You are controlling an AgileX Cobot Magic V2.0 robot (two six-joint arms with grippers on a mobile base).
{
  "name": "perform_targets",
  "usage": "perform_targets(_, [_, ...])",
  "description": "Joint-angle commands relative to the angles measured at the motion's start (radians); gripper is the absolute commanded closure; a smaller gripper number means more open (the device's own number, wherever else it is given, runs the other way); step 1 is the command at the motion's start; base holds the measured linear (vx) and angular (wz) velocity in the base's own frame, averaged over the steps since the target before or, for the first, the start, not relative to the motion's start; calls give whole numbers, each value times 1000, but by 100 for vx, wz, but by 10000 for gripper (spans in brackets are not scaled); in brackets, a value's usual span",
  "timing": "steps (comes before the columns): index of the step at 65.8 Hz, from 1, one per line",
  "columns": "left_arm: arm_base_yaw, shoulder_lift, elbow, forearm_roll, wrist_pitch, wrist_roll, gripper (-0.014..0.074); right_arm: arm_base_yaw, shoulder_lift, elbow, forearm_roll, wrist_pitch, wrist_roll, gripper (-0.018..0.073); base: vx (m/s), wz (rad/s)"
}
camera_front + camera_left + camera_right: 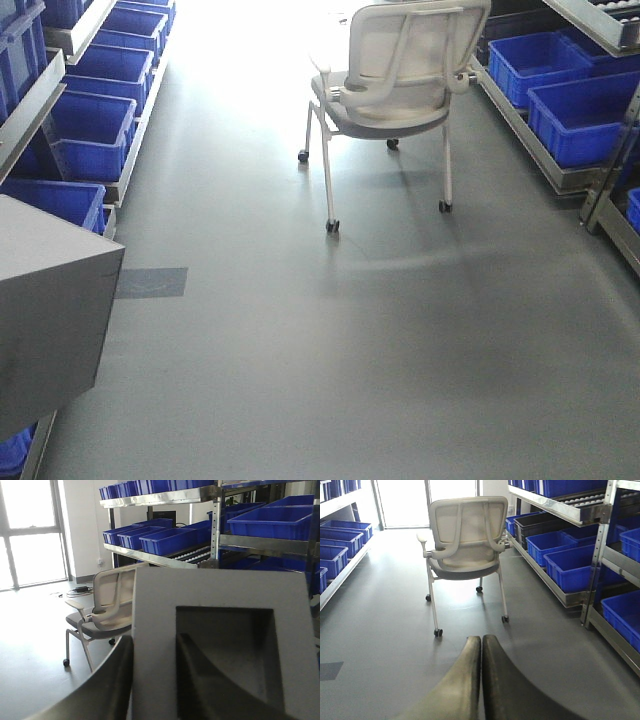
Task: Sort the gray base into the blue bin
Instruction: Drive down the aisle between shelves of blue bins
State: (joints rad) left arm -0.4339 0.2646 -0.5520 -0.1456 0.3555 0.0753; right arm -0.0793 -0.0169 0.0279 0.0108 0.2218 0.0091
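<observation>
My left fingers point(120, 667) clamp one wall of the gray base point(225, 587), one finger outside it, the other down in its square recess. The block is matte gray with flat faces, held above the floor point(30, 645). Beyond it, blue bins point(172, 539) sit on racks point(150, 500). My right fingers point(470, 660) are pressed together, empty.

matt gray base point(225, 592), smooth glossy blue plastic bins point(570, 567) at 3 o'clock, brushed metal shelves point(155, 499) at 9 and 3 o'clock, smooth floor point(350, 330) with soft sheen, chair point(465, 530) with pale plastic frame, mesh back
</observation>
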Motion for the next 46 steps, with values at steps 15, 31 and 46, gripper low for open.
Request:
perform_targets(15, [-2, 9, -28, -14, -110, -10, 603, -2, 3, 1, -5, -74, -9, 564, 41, 10])
perform_targets(31, [-2, 9, -28, -14, -110, -10, 603, -2, 3, 1, -5, -74, -9, 564, 41, 11])
perform_targets(46, [-2, 9, -28, -14, -110, -10, 603, -2, 3, 1, -5, -74, -9, 564, 38, 7])
